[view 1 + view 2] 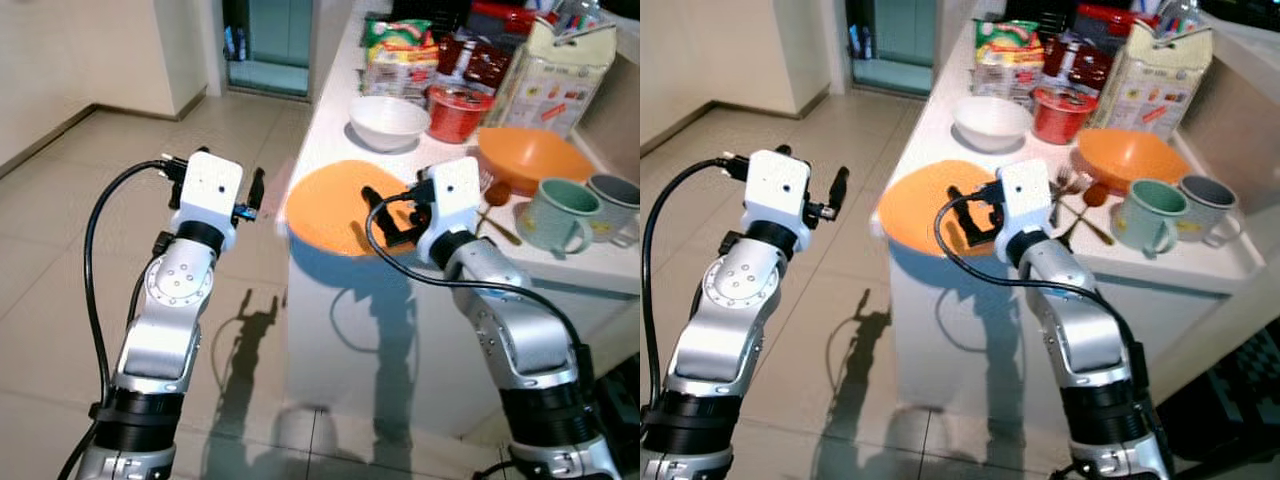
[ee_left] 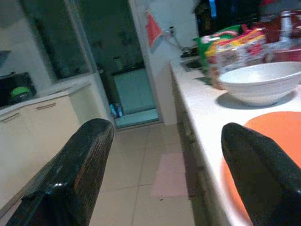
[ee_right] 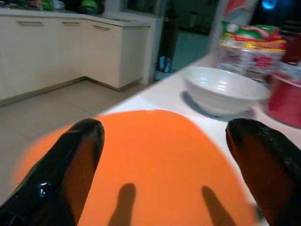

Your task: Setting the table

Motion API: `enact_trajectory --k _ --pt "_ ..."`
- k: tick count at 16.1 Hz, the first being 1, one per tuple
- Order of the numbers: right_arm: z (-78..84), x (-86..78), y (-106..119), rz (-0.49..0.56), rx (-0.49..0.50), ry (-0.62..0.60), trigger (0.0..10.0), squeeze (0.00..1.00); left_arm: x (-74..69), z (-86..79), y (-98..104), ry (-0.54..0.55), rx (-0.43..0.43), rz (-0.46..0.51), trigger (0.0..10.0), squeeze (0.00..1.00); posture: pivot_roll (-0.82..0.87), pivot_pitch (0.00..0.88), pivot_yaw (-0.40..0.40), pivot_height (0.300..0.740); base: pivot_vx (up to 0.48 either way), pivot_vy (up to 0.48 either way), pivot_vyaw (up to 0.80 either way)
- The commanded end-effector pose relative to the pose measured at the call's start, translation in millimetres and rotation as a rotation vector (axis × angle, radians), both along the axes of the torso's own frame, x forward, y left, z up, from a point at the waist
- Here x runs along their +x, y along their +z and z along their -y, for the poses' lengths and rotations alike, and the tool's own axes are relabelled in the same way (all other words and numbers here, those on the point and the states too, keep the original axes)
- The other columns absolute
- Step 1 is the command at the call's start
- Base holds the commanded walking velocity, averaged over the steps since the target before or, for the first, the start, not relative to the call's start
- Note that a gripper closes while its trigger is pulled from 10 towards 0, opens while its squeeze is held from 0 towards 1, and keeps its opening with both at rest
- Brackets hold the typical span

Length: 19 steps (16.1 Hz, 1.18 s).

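Right gripper (image 1: 385,215) hovers over the orange plate (image 1: 325,205), fingers apart — left gripper (image 1: 255,190), spread too, beside its rim.

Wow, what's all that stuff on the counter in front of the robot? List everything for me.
Plate: one, orange, flat at the counter's near-left edge.
Bowl: one, white, behind the plate.
Orange bowl: one, right of the white bowl.
Red tub: one, between the two bowls.
Mugs: two, green and grey, far right.
Cutlery: a few pieces, beside the green mug.
Food packets: several, at the back.
Counter: one, white.
Left tool: open, left of the counter over the floor.
Right tool: open, over the plate.
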State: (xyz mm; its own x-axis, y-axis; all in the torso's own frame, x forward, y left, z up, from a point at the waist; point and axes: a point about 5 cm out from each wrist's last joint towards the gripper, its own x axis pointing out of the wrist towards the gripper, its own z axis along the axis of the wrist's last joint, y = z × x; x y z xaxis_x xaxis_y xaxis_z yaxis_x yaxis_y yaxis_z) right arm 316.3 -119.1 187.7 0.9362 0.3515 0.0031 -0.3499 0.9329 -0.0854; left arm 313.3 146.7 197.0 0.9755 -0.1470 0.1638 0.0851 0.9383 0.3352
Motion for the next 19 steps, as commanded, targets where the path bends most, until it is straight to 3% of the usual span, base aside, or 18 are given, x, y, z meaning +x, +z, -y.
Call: enact_trajectory --k 1,6,8,11,14,16,19 --pt "11.8 2.4 1.1 -0.011 -0.016 -0.04 10.0 0.0 -0.1 10.9 1.6 -0.038 0.005 0.005 10.0 0.0 0.0 0.0 -0.056 0.74 0.368 0.0 0.0" --pt "23.3 5.0 6.5 -0.037 -0.062 0.007 10.0 0.0 0.4 11.2 2.0 -0.043 0.006 0.004 10.0 0.0 0.0 0.0 -0.056 0.74 0.371 0.0 0.0" --pt "33.0 6.4 12.3 -0.048 -0.114 0.075 10.0 0.0 0.9 13.0 0.8 -0.068 -0.03 -0.014 10.0 0.0 -0.01 0.0 -0.048 0.74 0.174 0.0 0.0" --pt "37.6 10.0 18.2 -0.085 -0.186 0.208 10.0 0.0 2.2 15.6 -1.7 -0.084 0.028 -0.044 10.0 0.0 -0.02 0.0 -0.042 0.74 0.0 0.0 0.0" --pt "42.1 23.1 19.7 -0.166 -0.259 0.41 10.0 0.0 0.9 16.8 0.6 -0.122 0.041 -0.04 10.0 0.0 -0.02 0.0 -0.042 0.74 0.0 0.0 0.0" --pt "44.1 35.9 21.0 -0.194 -0.317 0.443 10.0 0.0 0.6 17.4 4.4 -0.135 0.041 -0.045 10.0 0.0 -0.01 0.0 -0.046 0.74 0.0 0.0 0.0" --pt "32.8 51.3 15.1 -0.244 -0.408 0.514 10.0 0.0 -4.3 21.8 7.6 -0.228 0.086 -0.094 10.0 0.0 0.01 0.0 -0.052 0.74 0.0 0.0 0.0"
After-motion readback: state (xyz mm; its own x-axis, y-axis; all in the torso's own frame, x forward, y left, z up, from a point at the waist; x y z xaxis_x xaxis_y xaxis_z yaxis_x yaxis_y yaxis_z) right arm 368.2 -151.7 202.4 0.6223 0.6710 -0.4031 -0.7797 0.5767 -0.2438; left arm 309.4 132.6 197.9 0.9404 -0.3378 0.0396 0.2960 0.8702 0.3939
